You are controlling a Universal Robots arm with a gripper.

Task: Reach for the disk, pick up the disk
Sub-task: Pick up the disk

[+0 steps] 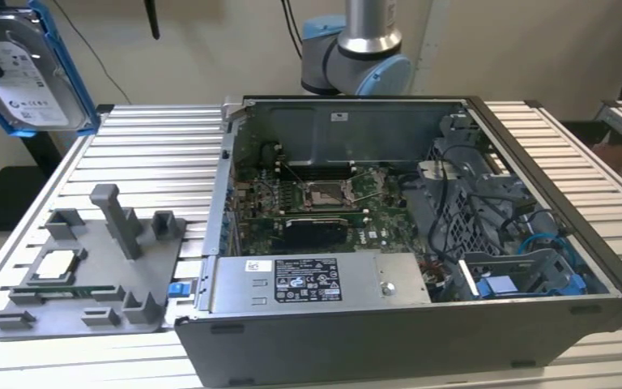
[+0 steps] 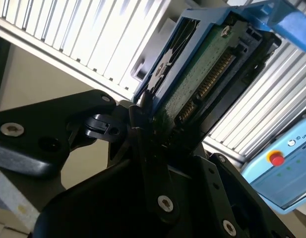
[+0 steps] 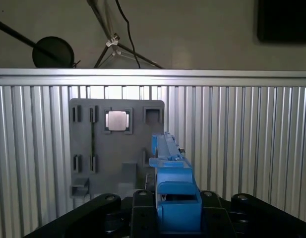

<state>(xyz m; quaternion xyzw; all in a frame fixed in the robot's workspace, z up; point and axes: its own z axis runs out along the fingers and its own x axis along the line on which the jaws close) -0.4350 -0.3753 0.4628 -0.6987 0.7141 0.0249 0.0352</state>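
The disk (image 1: pixel 32 71), a silver-grey drive with a white label in a bright blue bracket, hangs high in the air at the exterior view's far left, above the slatted table's back corner. My gripper (image 3: pixel 176 210) is shut on it. In the first wrist view the blue bracket (image 3: pixel 171 173) stands edge-on between the black fingers (image 3: pixel 143 210). The second wrist view shows the disk's green circuit board (image 2: pixel 202 74) clamped against a black finger (image 2: pixel 143 134).
A grey fixture plate (image 1: pixel 106 275) with posts lies on the slatted table (image 1: pixel 149 146) below the disk, and a small square silver chip (image 1: pixel 54 263) rests on it. An open computer case (image 1: pixel 398 243) takes up the exterior view's middle and right. The arm's base (image 1: pixel 355 57) stands behind the case.
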